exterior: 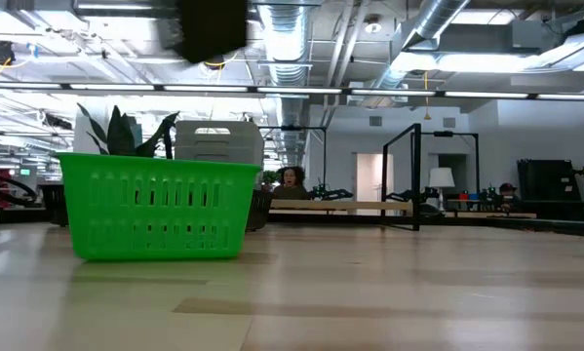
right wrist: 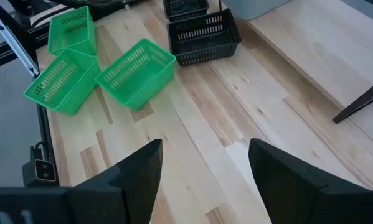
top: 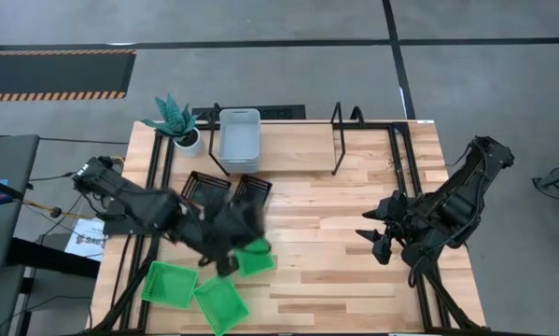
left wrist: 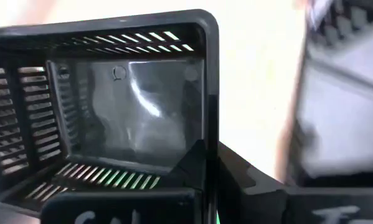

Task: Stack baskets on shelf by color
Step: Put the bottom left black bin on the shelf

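so, left gripper (top: 225,245): clamped on the wall of a black basket (left wrist: 111,106), one finger inside it and one outside; the basket is lifted over the table above the green ones, blurred in the high view
right gripper (right wrist: 202,171): fingers spread wide, nothing between them; it hangs over bare wood on the right half of the table (top: 316,280)
other black baskets (top: 228,189): two on the table, side by side, just in front of the shelf
green baskets (top: 207,285): three near the table's front left, close together, one partly under the left arm
grey-white baskets (top: 240,133): on the shelf's left end, beside the plant pot (top: 188,140)
shelf (top: 288,140): along the far edge, right part bare between its black end loops
low view: one green basket (exterior: 157,205) stands upright close by
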Robot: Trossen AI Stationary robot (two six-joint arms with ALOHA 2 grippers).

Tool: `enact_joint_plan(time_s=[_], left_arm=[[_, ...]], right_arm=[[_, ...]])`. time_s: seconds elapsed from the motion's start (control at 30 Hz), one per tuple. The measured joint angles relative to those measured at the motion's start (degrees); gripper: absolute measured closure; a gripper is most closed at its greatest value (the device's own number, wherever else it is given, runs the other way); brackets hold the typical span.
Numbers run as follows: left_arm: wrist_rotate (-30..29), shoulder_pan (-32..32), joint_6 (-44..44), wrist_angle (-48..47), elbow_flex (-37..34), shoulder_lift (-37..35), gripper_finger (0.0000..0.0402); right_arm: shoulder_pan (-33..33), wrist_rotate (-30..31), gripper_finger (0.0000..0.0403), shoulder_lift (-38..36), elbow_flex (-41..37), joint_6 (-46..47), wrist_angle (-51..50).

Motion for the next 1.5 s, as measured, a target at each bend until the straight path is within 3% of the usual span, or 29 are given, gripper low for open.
enact_joint_plan(time_s=[0.1,0.17,0.33,0.57,0.8,1.03,1.5], left_arm=[[-10.64,3.8,10.97,2.95,3.92,-0.01,0.0401],[-12.89,7.23,18.73,6.45,4.84,-0.02,0.0401],[-8.71,17.76,33.59,15.24,4.99,1.15,0.0401],[-1.7,30.41,47.69,17.35,4.75,5.35,0.0401],[1.17,37.97,54.53,16.6,4.75,12.81,0.0401],[1.81,41.18,60.6,16.57,4.73,21.92,0.0401],[4.8,45.89,62.0,14.68,4.71,30.71,0.0401]], right_arm=[[0.0,0.14,0.0139,0.0,0.0,-0.1,0.0],[0.0,0.15,0.0139,0.0,0.0,-0.1,-0.02],[0.0,0.19,0.0139,0.0,0.0,-0.08,0.0],[-0.04,0.36,0.0139,-0.01,0.02,-0.06,0.28],[-0.04,1.0,0.0139,0.02,0.02,0.76,0.4],[-0.04,1.26,0.0139,0.02,0.02,1.63,0.58],[-0.04,1.24,0.0139,0.02,0.02,3.55,0.3]])
